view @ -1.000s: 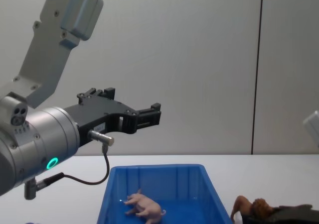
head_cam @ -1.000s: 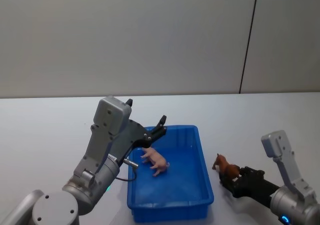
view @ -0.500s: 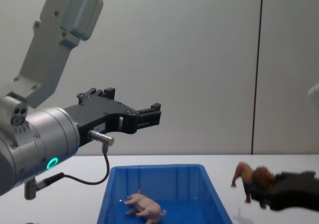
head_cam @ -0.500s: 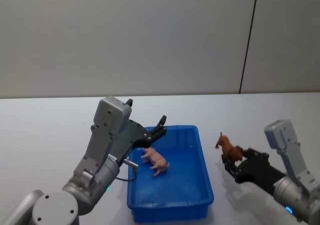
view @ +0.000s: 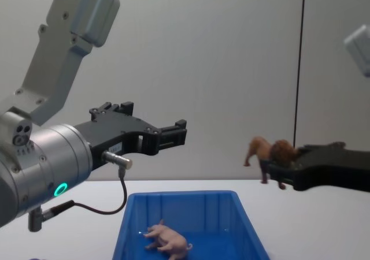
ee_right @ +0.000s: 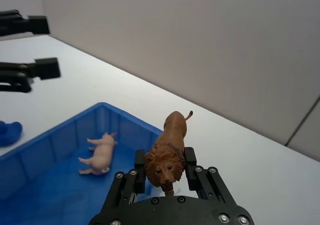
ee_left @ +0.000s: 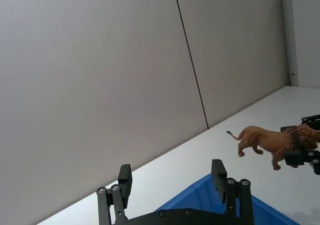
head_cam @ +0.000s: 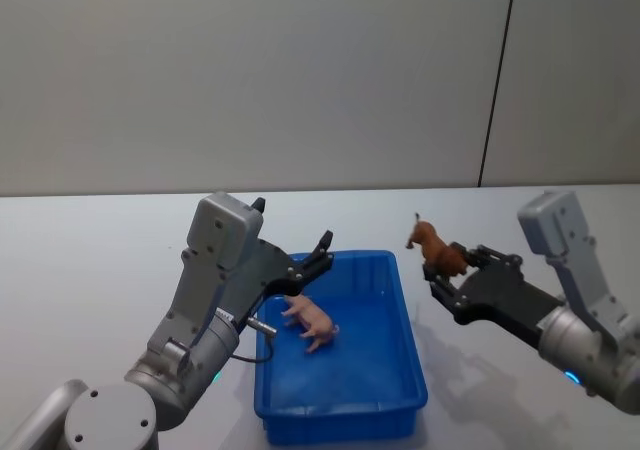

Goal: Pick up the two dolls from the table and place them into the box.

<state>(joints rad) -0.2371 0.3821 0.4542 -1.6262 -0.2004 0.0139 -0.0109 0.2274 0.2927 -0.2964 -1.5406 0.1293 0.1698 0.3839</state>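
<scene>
While the right pincer [head_cam: 447, 270] grips the brown lion [head_cam: 437, 253] in mid-air, clear of the white counter [head_cam: 90, 260] and just right of the far right corner of the blue box [head_cam: 410, 340], the head view has the pink pig [head_cam: 311, 322] lying on the box floor. The left pincer [head_cam: 318, 253] hangs spread wide and empty over the box's far left part. From the chest view the lion sits clamped at its maned end, well above the box rim and off to its right, and the pig lies low inside the box, below the left pincer's height. The left wrist view looks out past the right of that pincer's two parted fingers [ee_left: 218, 172] at the lion across the way, its tail end nearest. The right wrist view shows the lion's head squeezed between the right pincer's fingers [ee_right: 190, 157], body pointing away, with the pig down in the box off to one side.
</scene>
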